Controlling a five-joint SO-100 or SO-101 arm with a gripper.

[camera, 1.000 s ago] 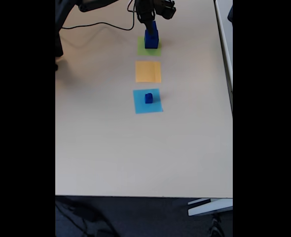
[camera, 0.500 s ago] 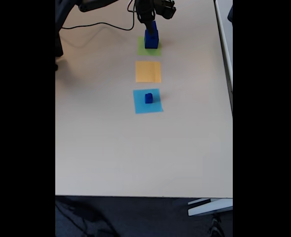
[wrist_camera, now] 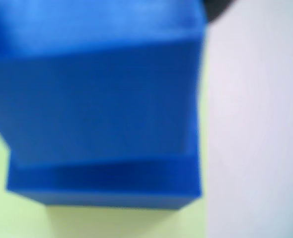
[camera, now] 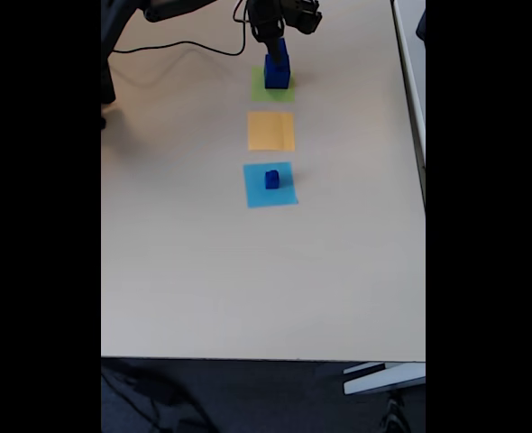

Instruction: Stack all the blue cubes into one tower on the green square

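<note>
Beige table [camera: 203, 271]. Two-cube tower [camera: 277, 68] on green square [camera: 259, 88], directly beneath gripper [camera: 275, 38]; jaw state indiscernible. Small blue cube [camera: 271, 179] well apart, on light-blue square [camera: 252, 194].

hand [camera: 275, 38] at top of tower [camera: 277, 67] | tower on green square [camera: 261, 90] | small cube [camera: 271, 179] on light-blue square [camera: 255, 194]

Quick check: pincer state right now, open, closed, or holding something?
Pincer: cannot be told. It sits at the top of the blue stack on the green square, but its fingers are too dark and small to read in the fixed view.
</note>
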